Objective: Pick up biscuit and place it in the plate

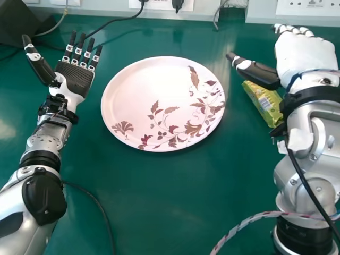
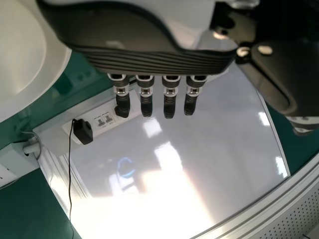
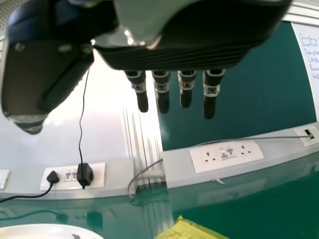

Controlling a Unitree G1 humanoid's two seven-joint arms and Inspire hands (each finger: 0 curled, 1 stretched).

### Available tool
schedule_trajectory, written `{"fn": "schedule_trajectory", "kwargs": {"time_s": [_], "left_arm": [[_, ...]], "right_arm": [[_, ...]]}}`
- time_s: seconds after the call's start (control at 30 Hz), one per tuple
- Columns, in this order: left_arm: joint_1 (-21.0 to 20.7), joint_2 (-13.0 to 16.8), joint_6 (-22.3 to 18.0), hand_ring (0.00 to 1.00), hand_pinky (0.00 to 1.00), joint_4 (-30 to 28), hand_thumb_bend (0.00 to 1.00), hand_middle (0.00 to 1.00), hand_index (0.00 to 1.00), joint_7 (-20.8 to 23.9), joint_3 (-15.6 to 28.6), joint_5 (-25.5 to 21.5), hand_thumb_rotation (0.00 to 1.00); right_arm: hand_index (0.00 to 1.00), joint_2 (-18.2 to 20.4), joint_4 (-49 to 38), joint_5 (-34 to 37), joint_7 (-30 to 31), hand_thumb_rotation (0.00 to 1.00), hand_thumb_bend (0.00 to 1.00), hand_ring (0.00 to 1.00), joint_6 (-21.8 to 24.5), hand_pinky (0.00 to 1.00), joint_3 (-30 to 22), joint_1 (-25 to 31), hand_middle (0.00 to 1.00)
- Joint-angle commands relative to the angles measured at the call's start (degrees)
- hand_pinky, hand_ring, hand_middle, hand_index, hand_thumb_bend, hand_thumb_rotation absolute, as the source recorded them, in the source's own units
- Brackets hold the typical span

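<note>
In the head view my left hand (image 1: pixel 75 74) is open, palm up, left of the plate (image 1: pixel 163 103), not touching it. My right hand (image 1: pixel 304 53) is open at the right, back of the hand showing, thumb stretched toward the plate. Just beside its wrist lies the yellow-green biscuit packet (image 1: pixel 265 103) on the table, its right part hidden by the arm. The left wrist view has my left hand (image 2: pixel 149 59) with straight fingers and part of the plate (image 2: pixel 30 55). In the right wrist view my right hand (image 3: pixel 174 55) has straight fingers; beyond are the packet (image 3: pixel 189 230) and plate rim (image 3: pixel 50 231).
The green table (image 1: pixel 154 196) reaches back to a white socket strip (image 1: pixel 212 11). A dark box (image 1: pixel 18 24) with cables stands at the back left. A striped cable (image 1: pixel 239 226) runs in front of the right arm, and a black cable lies beside the left forearm.
</note>
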Motion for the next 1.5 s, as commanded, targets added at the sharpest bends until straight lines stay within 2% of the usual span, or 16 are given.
{"fn": "schedule_trajectory", "kwargs": {"time_s": [0.0,0.2,0.63,0.83,1.13,1.47], "left_arm": [[-0.2,0.2,0.1,1.00,1.00,-0.1,1.00,1.00,1.00,-0.5,0.2,-0.2,0.65],[-0.1,0.6,0.7,1.00,1.00,0.0,1.00,1.00,1.00,-1.6,0.4,-0.5,0.68],[0.1,0.6,0.7,1.00,1.00,0.0,1.00,1.00,1.00,-2.3,0.2,-0.1,0.66],[0.1,0.3,0.0,1.00,1.00,-0.2,1.00,1.00,1.00,-1.3,0.0,0.2,0.65],[0.2,0.6,0.2,1.00,1.00,0.2,1.00,1.00,1.00,-3.0,0.0,0.1,0.63],[0.1,0.6,0.7,1.00,1.00,-0.1,1.00,1.00,1.00,-2.3,0.3,-0.1,0.61]], "right_arm": [[1.00,-0.7,0.9,1.1,0.2,0.65,0.94,1.00,0.6,0.90,-0.4,-0.6,1.00],[1.00,-2.3,3.1,2.2,-2.2,0.66,0.93,1.00,0.8,0.90,-0.2,0.2,1.00],[1.00,-4.5,8.1,5.7,-6.2,0.66,0.93,0.98,2.6,0.89,0.3,1.8,1.00],[1.00,-5.8,10.0,6.2,-6.9,0.66,0.93,0.98,4.0,0.89,0.9,1.8,1.00],[1.00,-7.3,12.6,8.5,-8.3,0.66,0.93,0.99,5.1,0.90,1.6,1.9,1.00],[1.00,-8.7,16.8,10.3,-9.3,0.67,0.92,0.98,7.4,0.89,2.7,1.3,1.00]]}}
